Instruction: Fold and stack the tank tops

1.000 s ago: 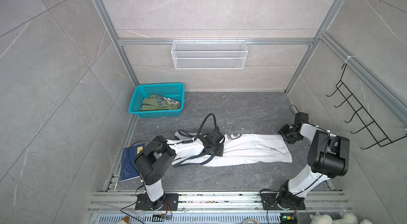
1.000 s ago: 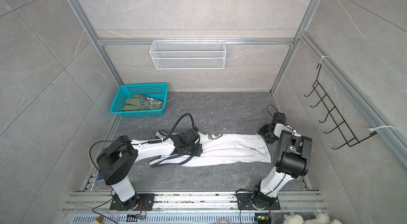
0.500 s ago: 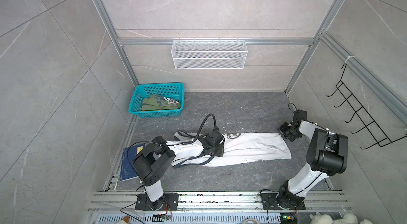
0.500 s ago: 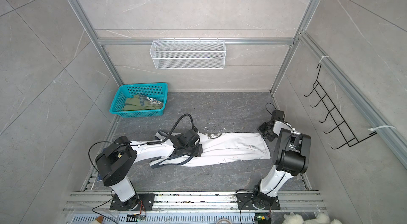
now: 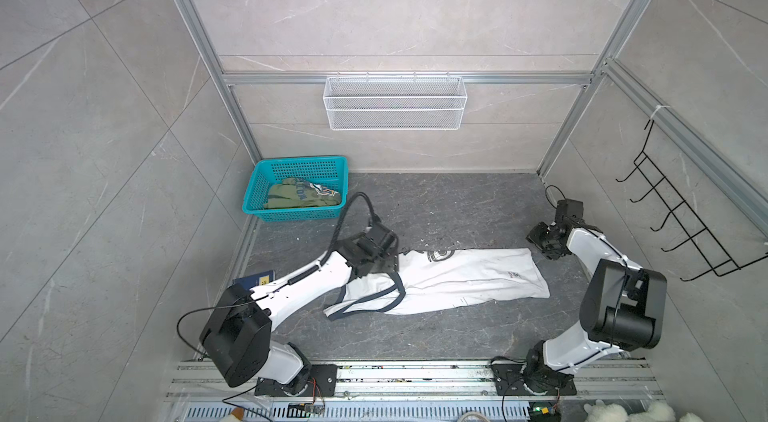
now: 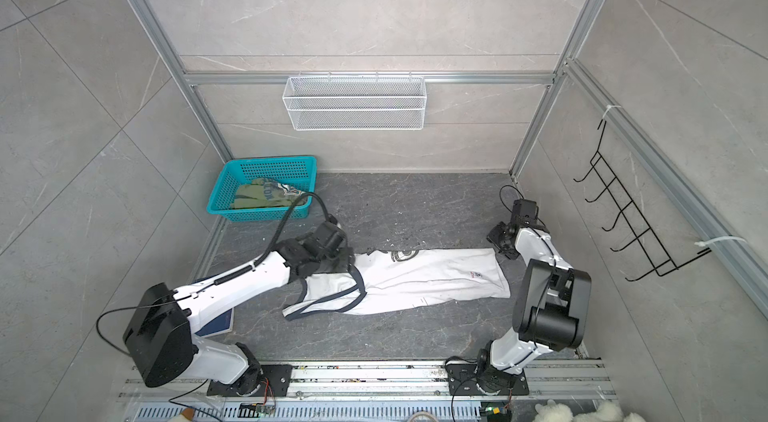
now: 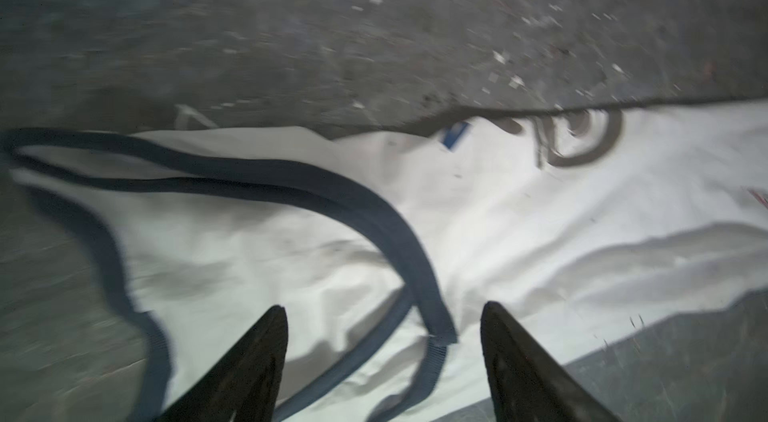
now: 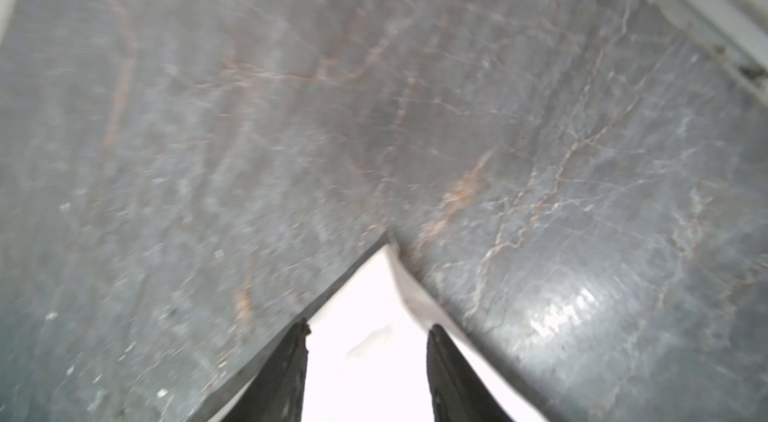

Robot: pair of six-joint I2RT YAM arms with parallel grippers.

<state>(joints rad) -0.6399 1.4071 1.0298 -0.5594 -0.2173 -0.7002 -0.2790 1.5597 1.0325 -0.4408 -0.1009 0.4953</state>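
On the table (image 5: 436,208), the white tank top (image 5: 457,278) lies stretched with its long axis from 9 to 3 o'clock in both top views. The left pincer (image 7: 383,308) hovers spread over the navy-trimmed straps (image 7: 374,208) at the 9 o'clock end, while the right pincer (image 8: 368,324), also spread, straddles the hem corner (image 8: 374,295) at 3 o'clock, gripping nothing. Farther off at 11 o'clock, the olive tank top (image 5: 297,196) sits in the teal basket (image 5: 303,160).

Left claw (image 7: 383,305) and right claw (image 8: 368,324), jaws apart

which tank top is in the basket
The olive green tank top, bunched in the teal basket; the white tank top lies flat on the table.
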